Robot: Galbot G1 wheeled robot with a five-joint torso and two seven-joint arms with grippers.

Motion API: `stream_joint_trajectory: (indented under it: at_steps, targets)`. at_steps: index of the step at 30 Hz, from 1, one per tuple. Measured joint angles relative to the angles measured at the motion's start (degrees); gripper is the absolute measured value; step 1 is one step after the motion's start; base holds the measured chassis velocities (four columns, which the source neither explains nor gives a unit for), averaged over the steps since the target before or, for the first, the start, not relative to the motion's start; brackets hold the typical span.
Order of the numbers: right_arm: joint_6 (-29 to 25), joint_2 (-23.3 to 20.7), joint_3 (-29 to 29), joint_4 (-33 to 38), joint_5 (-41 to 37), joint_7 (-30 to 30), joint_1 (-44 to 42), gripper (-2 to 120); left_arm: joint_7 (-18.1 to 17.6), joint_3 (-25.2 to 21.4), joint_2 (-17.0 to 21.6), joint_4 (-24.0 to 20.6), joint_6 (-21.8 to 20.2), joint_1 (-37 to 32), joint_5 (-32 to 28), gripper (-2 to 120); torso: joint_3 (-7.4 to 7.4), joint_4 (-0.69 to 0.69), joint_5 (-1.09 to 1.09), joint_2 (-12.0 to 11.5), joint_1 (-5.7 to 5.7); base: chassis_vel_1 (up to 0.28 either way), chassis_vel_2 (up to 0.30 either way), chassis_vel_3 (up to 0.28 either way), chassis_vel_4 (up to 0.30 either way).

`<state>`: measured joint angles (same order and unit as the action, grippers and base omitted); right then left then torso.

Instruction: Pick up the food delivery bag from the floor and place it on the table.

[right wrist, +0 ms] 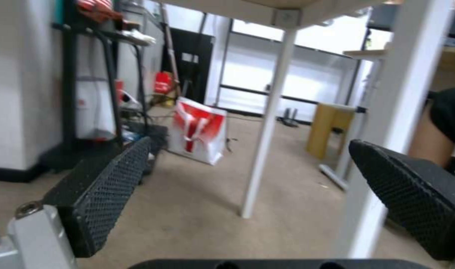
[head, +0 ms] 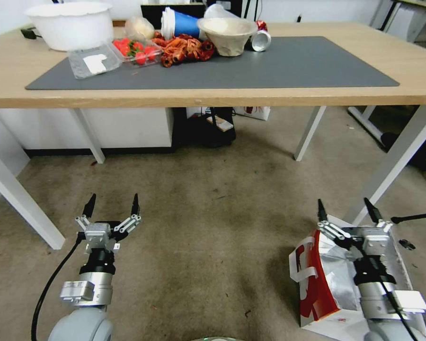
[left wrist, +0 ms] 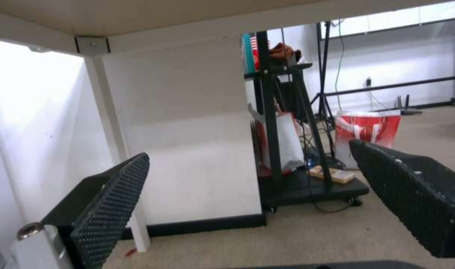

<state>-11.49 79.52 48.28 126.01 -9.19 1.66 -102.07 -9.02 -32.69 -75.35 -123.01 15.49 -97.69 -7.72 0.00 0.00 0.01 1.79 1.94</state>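
Surface [head: 317,90]: pale wood, matt
Mat [head: 293,64]: dark grey, matt
Floor [head: 213,227]: rough, stained
Food delivery bag [head: 333,279]: crinkled silver foil lining, glossy
Claw pads [left wrist: 113,201]: black, studded

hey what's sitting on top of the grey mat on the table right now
On the grey mat, along its far side from the left to about the middle: a loose clear lid, a clear box of strawberries, a red crayfish pile, a beige bowl and a tipped can. What lies beneath them is covered.

The bag [head: 333,279], white with red sides and crumpled foil lining, stands open on the stained floor [head: 213,227] beside the desk's [head: 222,94] front right leg.
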Motion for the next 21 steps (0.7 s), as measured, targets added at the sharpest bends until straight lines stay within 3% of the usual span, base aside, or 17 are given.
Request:
stream_joint_trajectory:
  at_steps: [9,21]
  targets:
    - [-1.4,0.0,5.7,-3.9,-1.5,1.1,0.4,100,0.0,-0.4,-0.6,1.4,0.3,0.2,0.0,100,0.00,0.00,0.00,0.0,0.01,0.000,0.000,0.000,0.000]
    - [-2.2,-3.3,12.1,-9.6,-4.0,4.3,1.4,100,-1.9,-0.8,-1.0,2.8,1.6,-0.1,0.8,100,0.00,0.01,-0.01,0.1,0.02,0.000,0.000,0.000,0.000]
